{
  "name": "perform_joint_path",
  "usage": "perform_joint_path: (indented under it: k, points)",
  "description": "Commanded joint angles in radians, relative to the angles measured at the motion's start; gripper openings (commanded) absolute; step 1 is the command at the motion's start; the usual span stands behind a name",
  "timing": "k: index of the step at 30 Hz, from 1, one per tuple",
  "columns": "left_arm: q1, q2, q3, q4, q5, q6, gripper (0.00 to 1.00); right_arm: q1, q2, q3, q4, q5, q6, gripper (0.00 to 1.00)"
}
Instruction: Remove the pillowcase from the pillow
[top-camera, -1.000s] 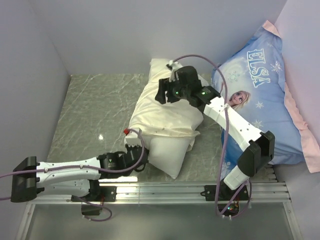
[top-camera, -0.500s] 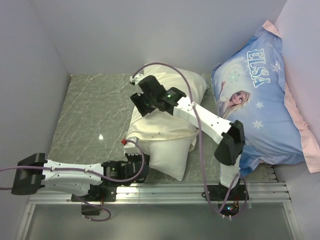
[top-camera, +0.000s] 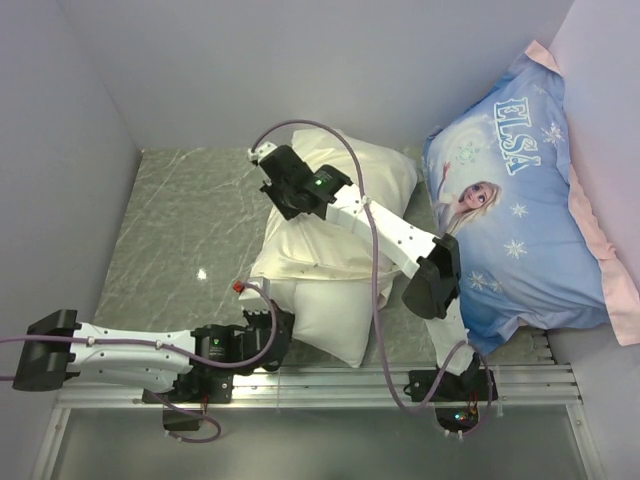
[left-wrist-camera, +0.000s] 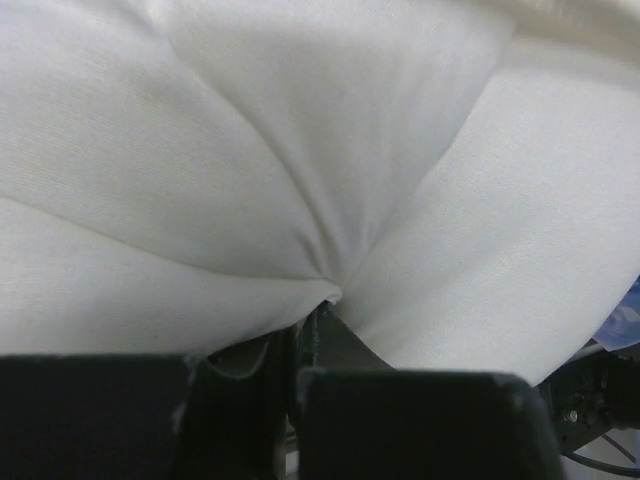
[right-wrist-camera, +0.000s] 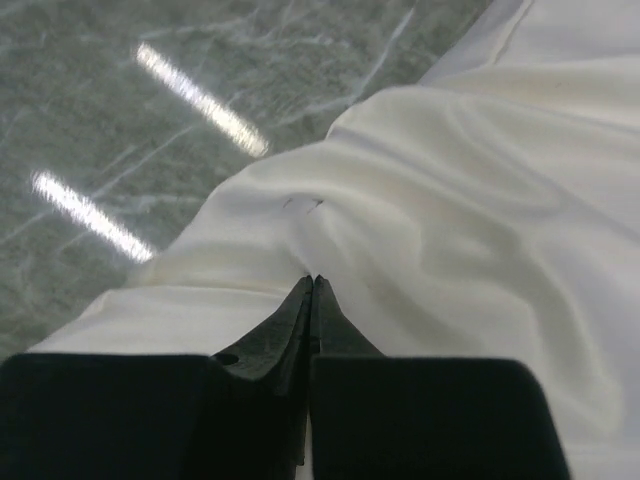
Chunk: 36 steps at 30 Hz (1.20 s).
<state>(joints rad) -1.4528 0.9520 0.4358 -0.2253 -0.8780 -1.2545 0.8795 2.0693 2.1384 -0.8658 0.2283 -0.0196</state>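
The cream pillowcase (top-camera: 300, 250) covers the far part of the white pillow (top-camera: 335, 310), whose near end sticks out bare. My left gripper (top-camera: 283, 325) is at that bare near-left corner, shut on a gathered pinch of the pillow (left-wrist-camera: 250, 180) right at its tips (left-wrist-camera: 322, 300). A strip of pillowcase (left-wrist-camera: 585, 25) shows above. My right gripper (top-camera: 283, 208) is over the pillowcase's left side. Its jaws (right-wrist-camera: 313, 282) are shut, with a small pucker of the pillowcase (right-wrist-camera: 450, 190) caught between the tips.
A large blue Elsa-print pillow (top-camera: 520, 200) leans at the right, touching the right arm's elbow. Grey marble tabletop (top-camera: 180, 220) lies to the left, with walls close behind and at both sides. A metal rail (top-camera: 400, 375) runs along the near edge.
My right gripper swung left from the pillowcase's far middle to its left side and shut on the fabric. The left gripper kept its grip and drew slightly nearer.
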Motion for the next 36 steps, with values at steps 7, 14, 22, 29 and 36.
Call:
perform_joint_path:
  k: [7,14,22,29,36]
  points:
    - [-0.119,-0.015,0.046,-0.216,0.053,-0.118,0.0,-0.242,0.117,0.27,0.062,0.169,0.063,0.0]
    - [-0.216,-0.03,0.184,-0.444,-0.044,-0.23,0.0,-0.384,0.153,0.256,0.122,0.223,0.141,0.0]
    - [-0.262,-0.252,0.386,-0.958,-0.228,-0.588,0.0,-0.445,0.086,0.193,0.155,0.123,0.213,0.0]
    - [-0.185,-0.489,0.598,-1.05,-0.548,-0.371,0.01,-0.421,0.008,0.074,0.186,0.056,0.248,0.0]
    - [-0.08,-0.216,0.731,-0.575,-0.522,0.379,0.01,-0.396,-0.06,-0.07,0.255,0.009,0.277,0.0]
